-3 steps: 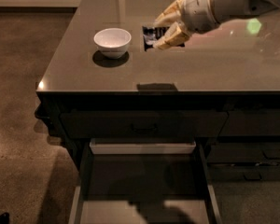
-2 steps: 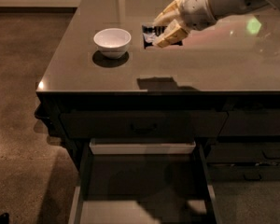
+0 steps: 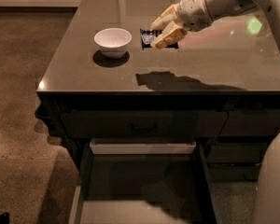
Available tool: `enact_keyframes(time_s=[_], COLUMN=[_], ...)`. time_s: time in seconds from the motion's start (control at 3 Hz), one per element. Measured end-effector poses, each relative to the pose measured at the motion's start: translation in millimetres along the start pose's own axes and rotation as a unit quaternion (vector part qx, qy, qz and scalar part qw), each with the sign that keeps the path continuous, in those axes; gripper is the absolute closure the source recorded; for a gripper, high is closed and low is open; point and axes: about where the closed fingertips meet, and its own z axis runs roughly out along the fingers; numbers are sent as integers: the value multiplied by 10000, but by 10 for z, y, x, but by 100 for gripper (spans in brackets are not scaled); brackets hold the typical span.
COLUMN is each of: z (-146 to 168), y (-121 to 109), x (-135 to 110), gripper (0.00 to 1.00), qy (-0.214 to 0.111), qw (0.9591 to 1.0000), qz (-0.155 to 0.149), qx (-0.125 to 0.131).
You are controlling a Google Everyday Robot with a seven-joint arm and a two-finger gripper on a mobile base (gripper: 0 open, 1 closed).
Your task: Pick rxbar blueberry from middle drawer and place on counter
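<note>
Blueberry bar [image 3: 148, 37] is held up above the desk [image 3: 84, 73], just right of the white bowl [image 3: 112, 40] and well clear of the open drawer [image 3: 140, 181] below. My arm [image 3: 219, 1] reaches in from the right, and the jaws sit over the right part of the blueberry bar, one behind it and one in front, looking closed on it. Its long axis runs left to right across the desk, so the jaws pinch across its short side. It hangs well above the surface. I judge the next move is to lower it to the desk, then let go.
</note>
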Motion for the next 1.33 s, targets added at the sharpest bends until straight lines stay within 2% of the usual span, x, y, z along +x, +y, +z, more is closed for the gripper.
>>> enact_keyframes(time_s=[0.33, 0.67, 1.0, 1.33], z=[12, 269, 520, 676], y=[2, 97, 223, 289], x=[3, 205, 388, 493], gripper=[100, 100, 100, 100], qy=[-8, -177, -458, -624], qw=[10000, 9991, 9959, 9927], qz=[8, 323, 659, 847], qx=[-6, -192, -411, -581])
